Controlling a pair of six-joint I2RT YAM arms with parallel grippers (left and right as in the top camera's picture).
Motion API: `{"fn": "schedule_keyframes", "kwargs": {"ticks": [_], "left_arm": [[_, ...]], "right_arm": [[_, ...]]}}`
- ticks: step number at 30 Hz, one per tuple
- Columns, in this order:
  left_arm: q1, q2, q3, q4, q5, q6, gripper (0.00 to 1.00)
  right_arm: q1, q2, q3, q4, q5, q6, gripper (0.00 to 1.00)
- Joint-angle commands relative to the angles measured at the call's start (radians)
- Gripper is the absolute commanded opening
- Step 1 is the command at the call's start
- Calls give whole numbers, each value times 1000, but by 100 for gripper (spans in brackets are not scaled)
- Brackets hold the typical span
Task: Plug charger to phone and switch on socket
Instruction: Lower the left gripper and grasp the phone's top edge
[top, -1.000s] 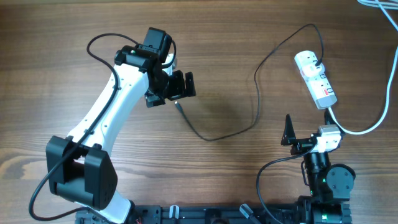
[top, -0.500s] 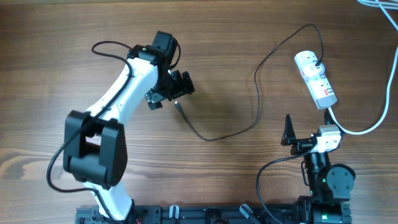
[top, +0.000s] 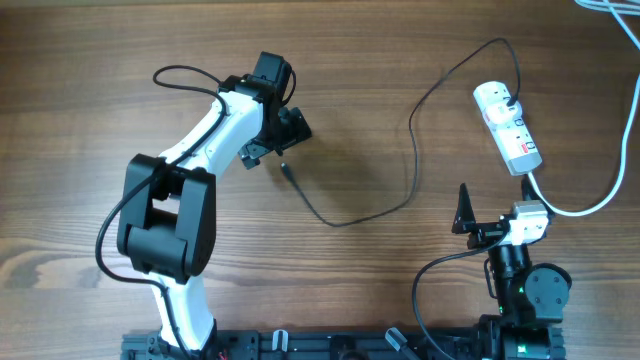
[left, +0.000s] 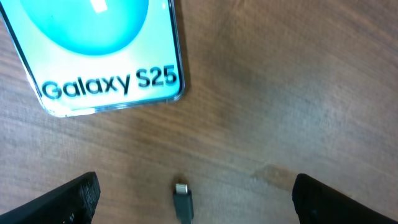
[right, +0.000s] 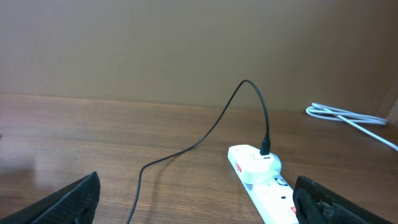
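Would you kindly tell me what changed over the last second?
The left arm's elbow swung inward; its left end effector edged slightly forward, open, holding nothing. The charger, socket and right end effector stayed put.

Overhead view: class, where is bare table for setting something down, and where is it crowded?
Bare: the strip left of the left arm; the wood between the left gripper and the charger loop. Crowded: the right edge, where socket, white cord and right arm sit close.
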Motion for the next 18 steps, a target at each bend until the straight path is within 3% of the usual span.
{"fn": "schedule_keyframes", "kwargs": {"ticks": [1,11,18], "left_arm": [[-4,22,8,28,-133,-89,100],[-4,23,8,62,-326,-196,100],[8,23,8,88,-412,-195,100]], "right_arm": [[1,-10,-1,3,17,15,100],[1,-10,-1,3,17,15,100],[1,-10,-1,3,17,15,99]]}}
